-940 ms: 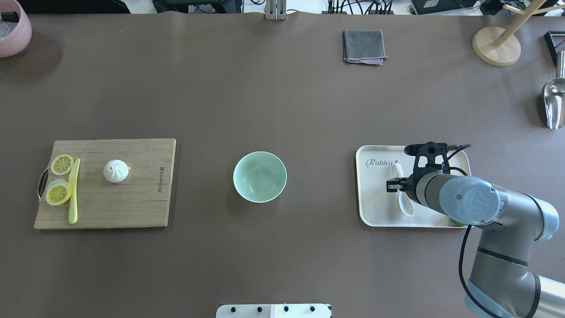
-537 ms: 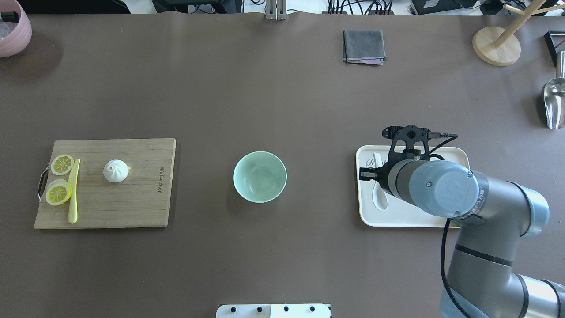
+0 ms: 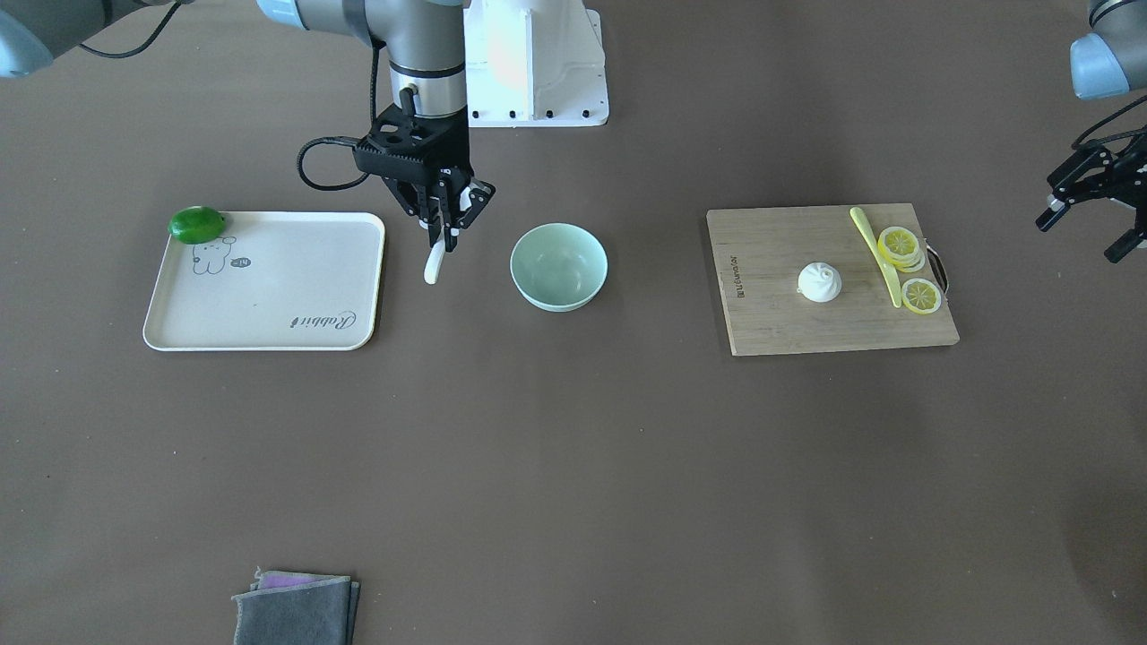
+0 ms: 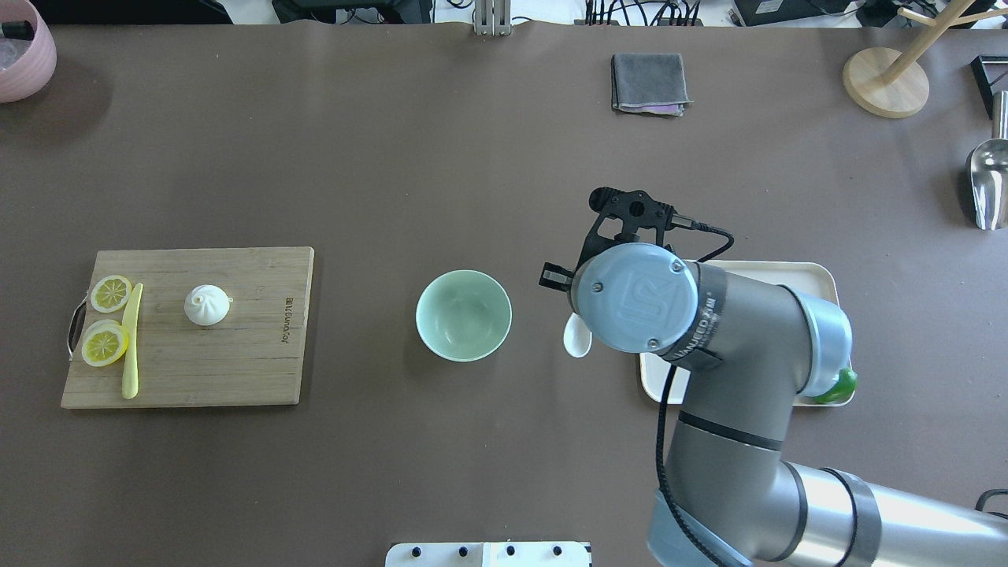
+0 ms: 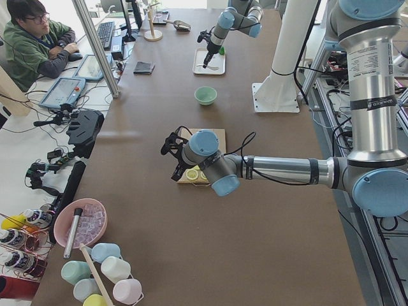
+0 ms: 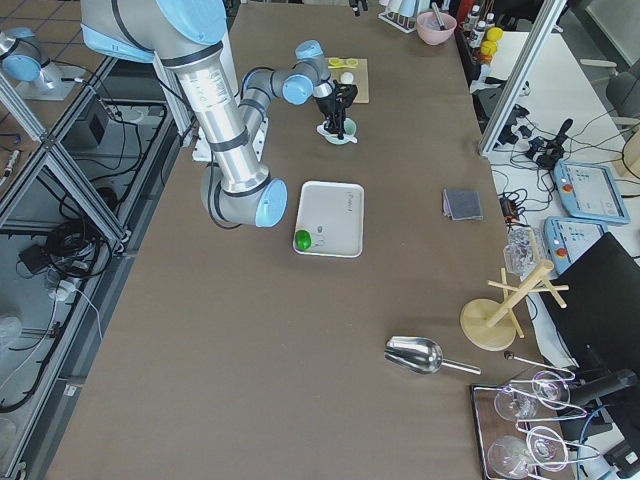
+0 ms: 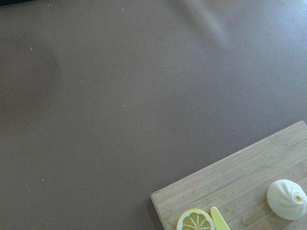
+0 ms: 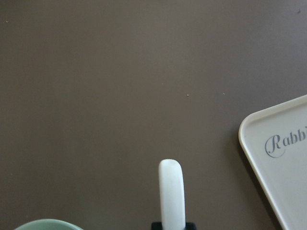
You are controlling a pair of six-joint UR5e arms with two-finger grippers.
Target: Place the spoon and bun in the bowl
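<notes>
My right gripper is shut on the white spoon and holds it above the table, between the cream tray and the mint-green bowl. In the overhead view the spoon's scoop shows just right of the empty bowl. The right wrist view shows the spoon's handle and the bowl's rim. The white pleated bun sits on the wooden cutting board; it also shows in the left wrist view. My left gripper is open and empty, off the board's outer end.
Lemon slices and a yellow-green knife lie on the board's left part. The cream tray has a green lime at one corner. A grey cloth, a wooden stand, a metal scoop and a pink container stand at the edges.
My right gripper has carried the spoon left, off the tray and toward the bowl. The bun, the bowl and the board have not moved.
</notes>
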